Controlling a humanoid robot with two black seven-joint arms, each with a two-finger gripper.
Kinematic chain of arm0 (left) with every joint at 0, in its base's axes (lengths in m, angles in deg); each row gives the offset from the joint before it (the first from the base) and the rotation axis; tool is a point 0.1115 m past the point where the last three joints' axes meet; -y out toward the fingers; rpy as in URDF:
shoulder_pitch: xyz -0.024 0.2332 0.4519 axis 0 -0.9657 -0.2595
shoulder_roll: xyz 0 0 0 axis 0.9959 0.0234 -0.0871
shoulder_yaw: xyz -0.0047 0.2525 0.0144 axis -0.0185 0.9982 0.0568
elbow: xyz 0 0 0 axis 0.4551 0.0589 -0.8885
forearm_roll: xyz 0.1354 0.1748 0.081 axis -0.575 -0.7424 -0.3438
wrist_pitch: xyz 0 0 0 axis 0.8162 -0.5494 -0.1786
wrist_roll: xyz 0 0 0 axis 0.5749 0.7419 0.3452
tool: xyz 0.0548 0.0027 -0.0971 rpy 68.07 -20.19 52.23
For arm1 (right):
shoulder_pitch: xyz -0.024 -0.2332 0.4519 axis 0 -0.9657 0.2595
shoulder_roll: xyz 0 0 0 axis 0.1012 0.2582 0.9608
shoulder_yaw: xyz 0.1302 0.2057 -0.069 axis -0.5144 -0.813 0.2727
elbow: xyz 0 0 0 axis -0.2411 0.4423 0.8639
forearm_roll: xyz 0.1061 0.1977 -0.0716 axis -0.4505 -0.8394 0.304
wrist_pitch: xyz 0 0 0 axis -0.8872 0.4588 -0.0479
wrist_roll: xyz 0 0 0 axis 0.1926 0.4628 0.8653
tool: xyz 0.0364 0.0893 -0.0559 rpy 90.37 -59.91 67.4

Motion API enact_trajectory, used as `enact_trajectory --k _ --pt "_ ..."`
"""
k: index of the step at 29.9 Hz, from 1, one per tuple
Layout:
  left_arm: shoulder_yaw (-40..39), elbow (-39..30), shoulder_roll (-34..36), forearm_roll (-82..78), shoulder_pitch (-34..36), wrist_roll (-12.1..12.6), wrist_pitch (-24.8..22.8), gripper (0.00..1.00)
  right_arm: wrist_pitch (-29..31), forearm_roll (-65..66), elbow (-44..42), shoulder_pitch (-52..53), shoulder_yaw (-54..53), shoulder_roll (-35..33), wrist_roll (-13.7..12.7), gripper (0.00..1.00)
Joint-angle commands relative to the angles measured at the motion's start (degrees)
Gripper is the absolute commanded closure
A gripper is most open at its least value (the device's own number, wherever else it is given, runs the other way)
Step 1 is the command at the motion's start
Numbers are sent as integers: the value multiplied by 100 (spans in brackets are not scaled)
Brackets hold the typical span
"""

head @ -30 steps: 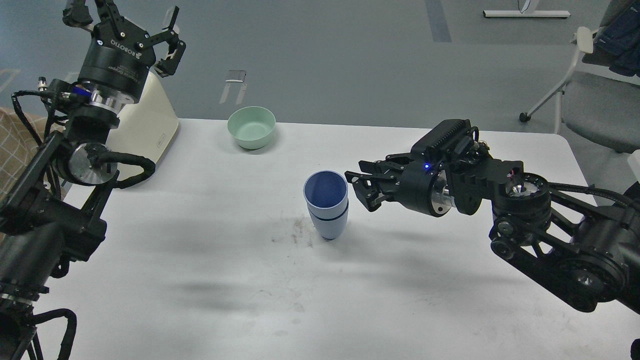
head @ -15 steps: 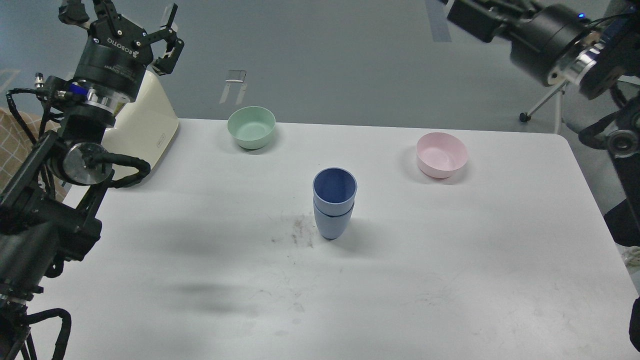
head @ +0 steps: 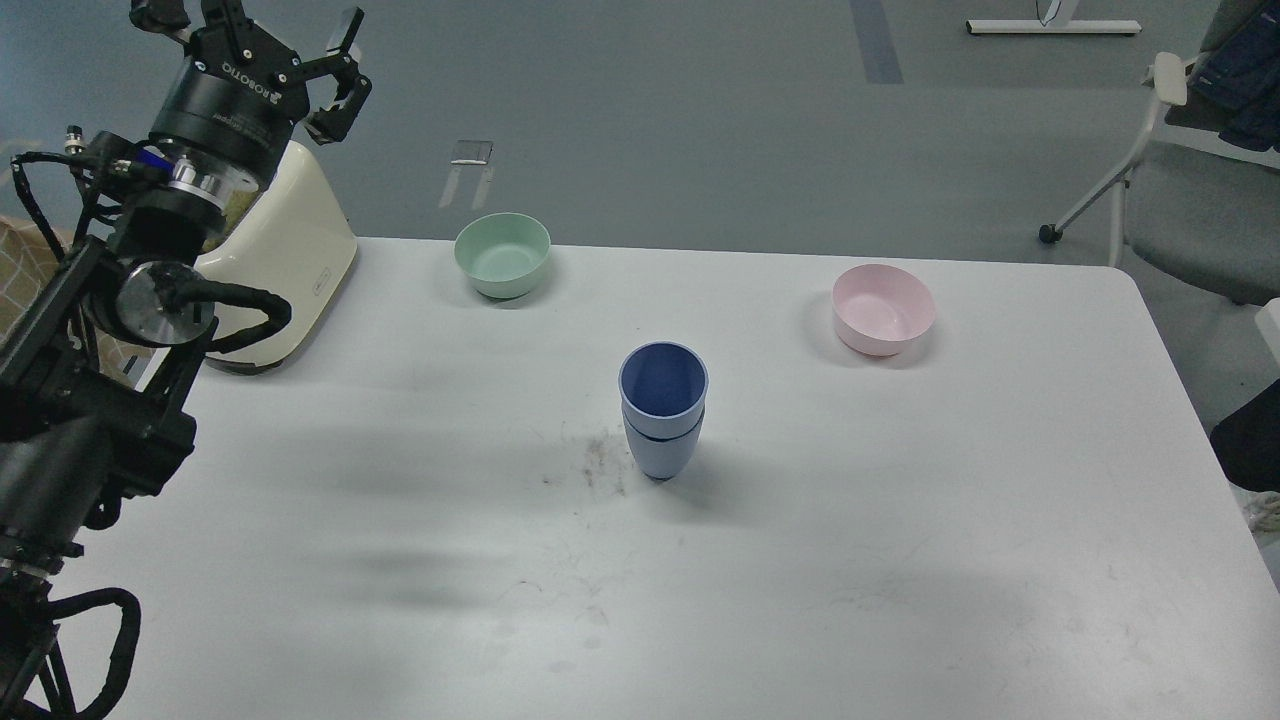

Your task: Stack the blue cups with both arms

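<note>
Item one, our left gripper (head: 262, 52): upper left of the frame, raised well above the table (head: 900, 560), fingers spread apart with nothing between them, much as it stood a second ago. Item two, our right gripper: absent from the frame; a second ago it sat just right of the cups at centre, half a second ago it had swung up to the upper right corner, and now none of the arm shows, so we cannot tell how its fingers stand. Item three, the blue cups (head: 662, 412): centre of the frame, upright on the table, one nested inside the other with a dark seam showing between the two rims; touched by neither gripper. Item four, the mint-green bowl (head: 502, 254): upper centre-left, well apart from the cups. Item five, the pink bowl (head: 884, 309): right of centre, uncovered now that the right arm has cleared away. Assessment: with the stack standing unaided and both arms withdrawn, we judge the stacking complete, nothing left but to rest.
</note>
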Motion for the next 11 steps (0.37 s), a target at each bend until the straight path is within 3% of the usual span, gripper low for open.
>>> enact_trajectory --k 1,5,11 --pt "-14 233 68 0 59 26 -184 3 0 -1406 -572 -216 -49 -34 0 0" --pt "-32 400 59 -9 68 43 -474 3 0 -2988 -1169 -243 -40 -8 -8 0" --pt "20 654 -29 -35 112 8 -439 3 0 -3290 -1328 -260 -40 37 0 0"
